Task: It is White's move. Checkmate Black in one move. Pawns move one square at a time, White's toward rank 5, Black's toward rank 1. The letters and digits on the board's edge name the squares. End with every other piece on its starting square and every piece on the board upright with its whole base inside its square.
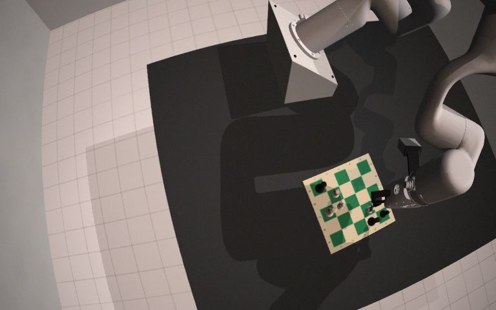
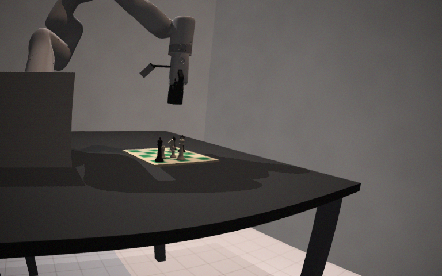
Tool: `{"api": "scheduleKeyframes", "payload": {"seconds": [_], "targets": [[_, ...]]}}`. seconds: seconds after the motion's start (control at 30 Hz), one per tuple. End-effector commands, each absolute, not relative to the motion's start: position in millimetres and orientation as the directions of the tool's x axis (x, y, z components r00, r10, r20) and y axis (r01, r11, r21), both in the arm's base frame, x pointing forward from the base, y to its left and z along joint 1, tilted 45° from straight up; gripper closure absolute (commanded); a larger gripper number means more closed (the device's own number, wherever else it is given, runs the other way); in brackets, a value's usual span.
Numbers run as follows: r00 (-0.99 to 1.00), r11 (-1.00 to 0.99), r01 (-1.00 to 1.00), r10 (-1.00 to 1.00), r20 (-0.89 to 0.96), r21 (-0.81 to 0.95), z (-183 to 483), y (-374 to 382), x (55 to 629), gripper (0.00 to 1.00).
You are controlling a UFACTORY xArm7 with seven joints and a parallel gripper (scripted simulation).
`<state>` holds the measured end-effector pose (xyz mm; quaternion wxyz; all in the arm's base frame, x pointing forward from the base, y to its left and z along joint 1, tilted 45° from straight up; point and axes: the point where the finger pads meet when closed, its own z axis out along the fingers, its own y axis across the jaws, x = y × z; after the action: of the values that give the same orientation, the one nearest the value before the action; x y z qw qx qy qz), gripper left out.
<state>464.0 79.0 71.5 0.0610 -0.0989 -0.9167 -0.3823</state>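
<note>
A small green and cream chessboard (image 1: 349,202) lies on the dark table; it also shows in the side view (image 2: 170,156). A black piece (image 1: 321,186) stands at the board's far-left corner. Three white pieces (image 1: 334,204) stand close together near the left edge. A white piece (image 1: 369,209) and two black pieces (image 1: 378,217) stand near the right edge. My gripper (image 1: 378,197) (image 2: 175,94) is open and empty. It hangs pointing straight down, high above the board's right side.
A large grey box (image 1: 296,62) holding the arm's base stands at the back of the table; it also shows in the side view (image 2: 34,118). The table's curved front edge (image 2: 228,221) lies well in front of the board.
</note>
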Motion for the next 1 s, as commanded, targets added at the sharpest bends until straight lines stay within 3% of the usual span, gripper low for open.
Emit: {"api": "scheduleKeyframes", "payload": {"seconds": [0.0,0.2,0.23,0.97], "targets": [[-0.973,0.688,0.229,0.138,0.185,0.689,65.9,83.4,465.3,0.00],[-0.973,0.688,0.229,0.138,0.185,0.688,42.3,107.5,463.5,0.00],[-0.973,0.688,0.229,0.138,0.185,0.688,42.3,107.5,463.5,0.63],[-0.973,0.688,0.229,0.138,0.185,0.688,42.3,107.5,463.5,0.63]]}}
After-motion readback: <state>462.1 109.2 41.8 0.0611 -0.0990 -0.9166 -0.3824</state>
